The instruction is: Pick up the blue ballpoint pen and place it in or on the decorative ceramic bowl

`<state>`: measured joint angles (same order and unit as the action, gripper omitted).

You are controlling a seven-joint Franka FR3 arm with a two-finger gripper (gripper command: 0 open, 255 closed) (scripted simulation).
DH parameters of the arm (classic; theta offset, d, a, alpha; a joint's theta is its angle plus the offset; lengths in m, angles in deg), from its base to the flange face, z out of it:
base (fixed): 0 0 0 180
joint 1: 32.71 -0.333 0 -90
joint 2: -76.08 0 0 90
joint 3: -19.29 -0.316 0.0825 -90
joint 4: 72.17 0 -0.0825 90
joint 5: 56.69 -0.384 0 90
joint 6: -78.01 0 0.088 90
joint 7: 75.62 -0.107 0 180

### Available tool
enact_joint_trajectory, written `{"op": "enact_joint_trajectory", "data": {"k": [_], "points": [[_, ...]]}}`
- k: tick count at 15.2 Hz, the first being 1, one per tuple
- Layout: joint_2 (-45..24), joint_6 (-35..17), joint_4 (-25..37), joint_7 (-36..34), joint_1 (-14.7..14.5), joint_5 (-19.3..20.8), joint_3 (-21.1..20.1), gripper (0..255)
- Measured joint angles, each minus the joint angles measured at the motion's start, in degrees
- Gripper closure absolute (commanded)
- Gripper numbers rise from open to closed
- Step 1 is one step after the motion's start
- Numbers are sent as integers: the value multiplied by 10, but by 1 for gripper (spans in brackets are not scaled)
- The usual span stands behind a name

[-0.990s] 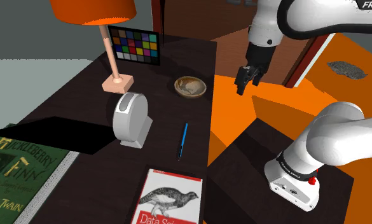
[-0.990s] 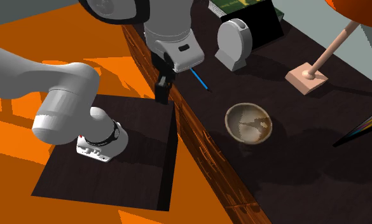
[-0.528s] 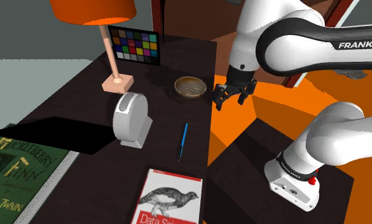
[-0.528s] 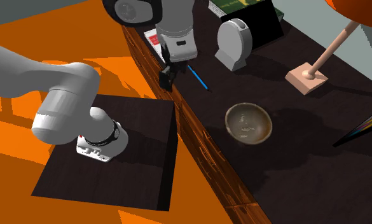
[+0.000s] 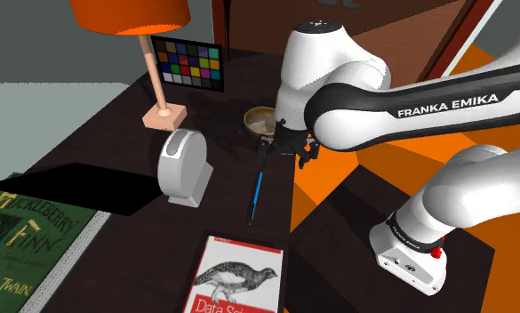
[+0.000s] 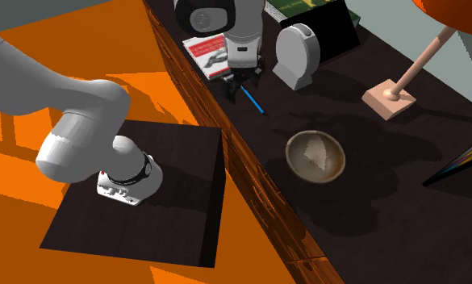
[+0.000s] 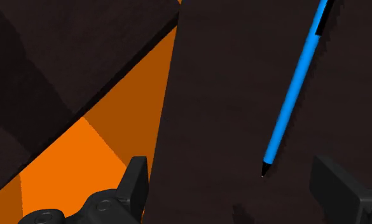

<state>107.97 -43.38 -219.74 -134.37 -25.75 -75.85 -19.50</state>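
Note:
The blue pen (image 5: 256, 197) lies flat on the dark table, near the edge that faces the stand. The brown bowl (image 5: 260, 116) sits farther back along that edge, partly hidden by my arm. My gripper (image 5: 284, 156) hangs open above the table edge, between the bowl and the pen's far end. In the second exterior view the gripper (image 6: 239, 84) is just above the pen (image 6: 254, 102), with the bowl (image 6: 315, 156) to the right. In the wrist view the pen (image 7: 292, 89) runs ahead of the open gripper (image 7: 235, 184), its tip near one finger (image 7: 334, 184). Nothing is held.
A white rounded clock-like object (image 5: 182, 167) stands beside the pen. An orange-shaded lamp (image 5: 163, 111) and a colour chart (image 5: 189, 65) are at the back. Books (image 5: 236, 280) lie toward the front. The orange floor (image 5: 338, 160) drops off past the table edge.
The arm has swung from over the orange floor toward the table and lowered; the gripper now hangs over the table edge near the pen. Pen and bowl have not moved.

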Motion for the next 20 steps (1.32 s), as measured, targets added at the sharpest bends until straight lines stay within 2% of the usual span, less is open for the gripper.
{"op": "enact_joint_trajectory", "data": {"k": [4,6,12,19,20], "points": [[-96,-72,44,-149,76,42,-100,0],[-121,-94,50,-186,97,59,-125,0],[-169,-149,37,-222,125,92,-161,0],[-175,-157,35,-227,129,97,-165,0],[-175,-157,35,-227,129,97,-165,255]]}}
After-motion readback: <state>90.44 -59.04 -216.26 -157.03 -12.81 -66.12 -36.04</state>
